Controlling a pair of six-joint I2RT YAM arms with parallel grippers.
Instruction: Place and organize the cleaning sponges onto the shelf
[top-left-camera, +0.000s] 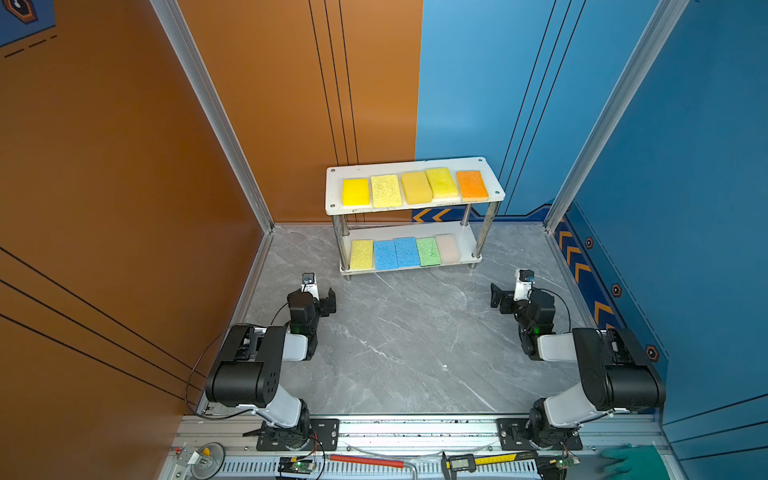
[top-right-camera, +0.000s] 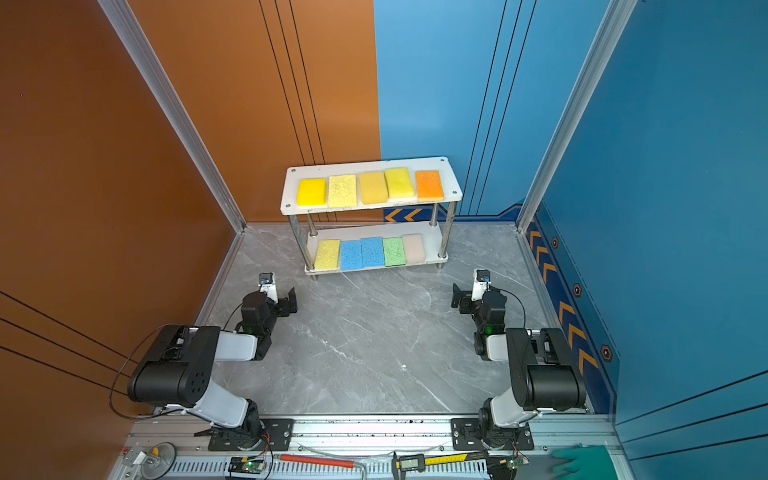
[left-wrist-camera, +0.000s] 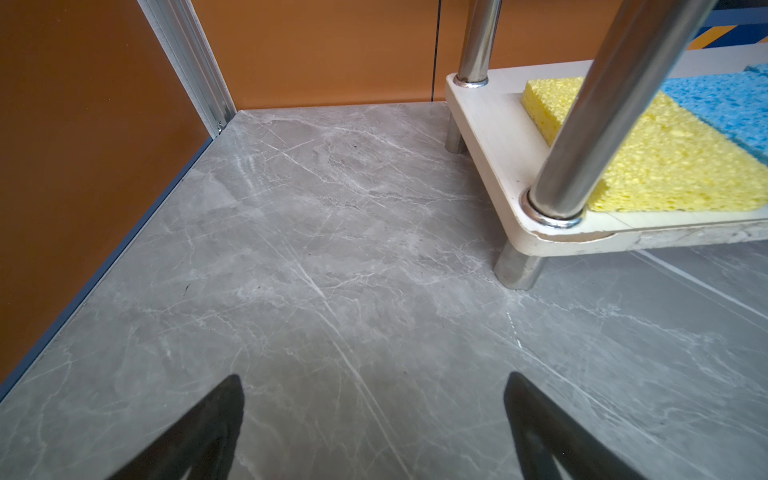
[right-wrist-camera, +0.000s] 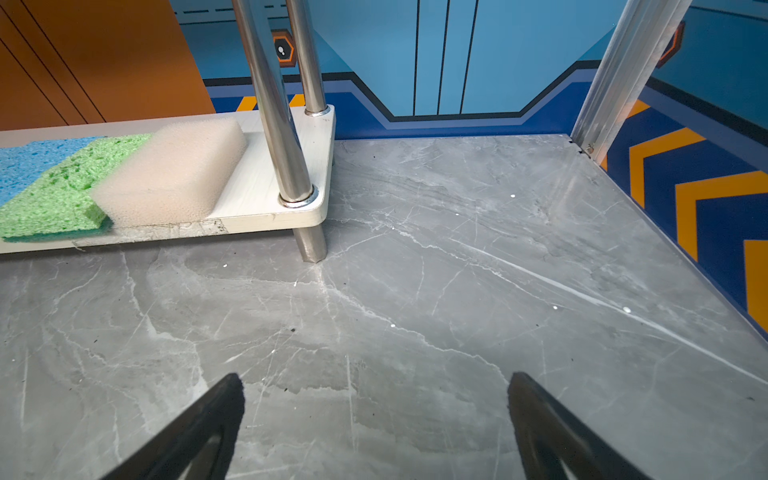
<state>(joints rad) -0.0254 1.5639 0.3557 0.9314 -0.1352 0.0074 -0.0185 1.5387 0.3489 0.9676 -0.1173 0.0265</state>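
The grey marble table (top-left-camera: 415, 353) is stretching out in front of me, and in both top views the shelf (top-left-camera: 415, 165) is standing at its far side, close to the back wall. All ten sponges are lying flat on it, five to a board, side by side in rows. On the upper board, going from left to right, are resting the bright yellow sponge (top-left-camera: 355, 192), the pale porous yellow sponge (top-left-camera: 386, 190), the golden yellow sponge (top-left-camera: 416, 188), the lemon yellow sponge (top-left-camera: 441, 183), which is sitting a little further back than its neighbours, and the orange sponge (top-left-camera: 472, 184). On the lower board are lying the lower yellow sponge (top-left-camera: 362, 254), the left blue sponge (top-left-camera: 385, 254), the right blue sponge (top-left-camera: 407, 251), the green sponge (top-left-camera: 428, 251) and the beige sponge (top-left-camera: 448, 248), which in my right wrist view is pressing against the green one and rising thicker than it. I am holding my left pincer (left-wrist-camera: 374, 382) low over the bare table before the shelf's left end, spread wide and grasping nothing. My right pincer (right-wrist-camera: 376, 380) is hanging the same way before the right end, released and empty.
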